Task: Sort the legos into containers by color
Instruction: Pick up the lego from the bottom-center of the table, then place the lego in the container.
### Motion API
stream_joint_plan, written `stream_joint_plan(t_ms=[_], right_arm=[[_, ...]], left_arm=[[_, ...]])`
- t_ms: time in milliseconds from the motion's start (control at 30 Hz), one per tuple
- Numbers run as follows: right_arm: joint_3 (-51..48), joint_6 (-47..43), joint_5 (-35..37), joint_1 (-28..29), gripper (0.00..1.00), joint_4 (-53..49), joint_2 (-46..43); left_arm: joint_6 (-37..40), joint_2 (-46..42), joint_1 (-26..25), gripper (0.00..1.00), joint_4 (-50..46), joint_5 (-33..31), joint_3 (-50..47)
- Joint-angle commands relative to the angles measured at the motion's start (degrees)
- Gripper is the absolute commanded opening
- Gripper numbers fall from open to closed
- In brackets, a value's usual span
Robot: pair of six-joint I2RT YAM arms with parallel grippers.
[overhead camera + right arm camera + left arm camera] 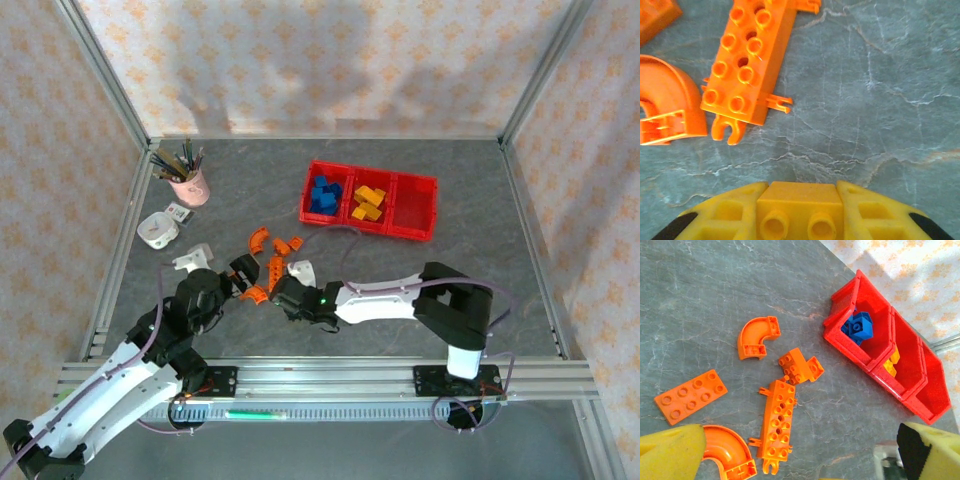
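My right gripper point(800, 216) is shut on a yellow lego point(800, 207) held between its yellow fingers point(725, 217), low over the grey table. It sits just near of a long orange brick point(750, 60) and an orange arch point(667, 100). My left gripper point(800, 460) is open over several orange legos: the long brick point(776, 420), two arches point(757, 336), a flat plate point(690, 396) and a small block point(801, 366). From above, both grippers point(240, 275) point(283, 293) meet at the orange cluster point(270, 250). The red containers point(414, 208) hold blue legos point(324, 194) and yellow legos point(368, 203).
A pink cup of pencils point(188, 180) and a small white round object point(157, 230) stand at the back left. A white piece point(193, 258) lies beside my left arm. Metal frame rails run along the table's sides and near edge.
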Motion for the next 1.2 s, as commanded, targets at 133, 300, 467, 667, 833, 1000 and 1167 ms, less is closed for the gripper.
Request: stream_joint_plan(t_ms=[133,300,467,667,833,1000,1167], right_arm=[[-4.55,0.95,2.07,-4.21,0.31,-0.22,-10.50],[-7.00,-2.75,4.51,-11.42,0.31,-1.82,-16.37],[-5.86,-8.52,2.86,-22.27,0.31,-1.57,-18.29],[1.92,-14.49,4.63,-32.65,0.32,-1.00,-12.48],[8.87,-18.16,3.77,-38.80,0.32,0.10,-4.90],[16.50,-20.17,3.04,-42.72,0.34,-1.32,2.48],[21.04,-22.71,2.72,-43.03,0.51,-3.26,4.73]], left_arm=[[2.73,4.17,0.61,0.99,5.86,3.27,1.18],[4.58,8.87,0.74,0.99,10.33,6.32,2.31],[5.94,13.74,0.74,0.99,15.26,8.91,3.56],[7.18,20.40,0.92,0.99,20.96,10.80,5.81],[7.18,25.06,1.01,0.99,25.67,12.41,6.97],[7.53,30.00,1.35,0.99,27.56,12.45,9.07],[7.63,31.54,1.62,0.99,29.52,13.03,9.27]])
